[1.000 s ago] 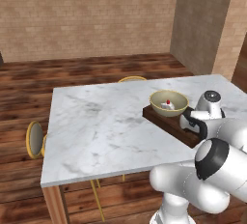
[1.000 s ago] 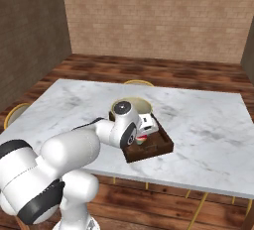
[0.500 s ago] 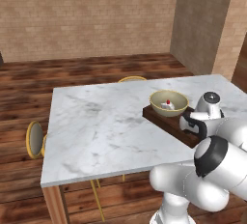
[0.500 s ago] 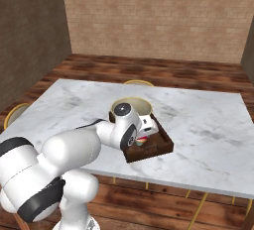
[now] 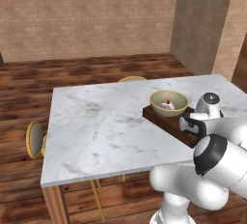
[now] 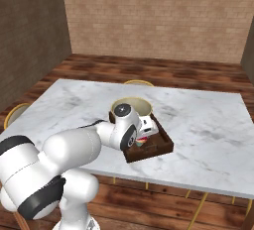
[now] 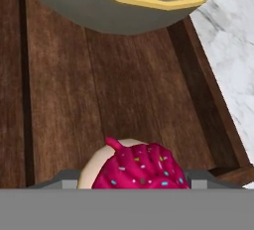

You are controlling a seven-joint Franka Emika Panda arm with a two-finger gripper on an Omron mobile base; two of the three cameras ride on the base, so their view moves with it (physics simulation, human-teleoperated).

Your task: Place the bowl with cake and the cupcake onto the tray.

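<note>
Cupcake (image 7: 135,165) lower over tray (image 7: 74,100).

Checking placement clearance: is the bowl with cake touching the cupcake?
Apart. The hand view shows bare tray floor between the bowl with cake and the cupcake.

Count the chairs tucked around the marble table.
2 visible: one yellow chair at the table's left side, another chair at its far edge behind the bowl with cake. The arm may hide others.

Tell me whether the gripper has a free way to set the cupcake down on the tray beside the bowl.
Probably yes: the gripper holds the cupcake over bare boards of the tray, and the bowl with cake sits farther along.
</note>
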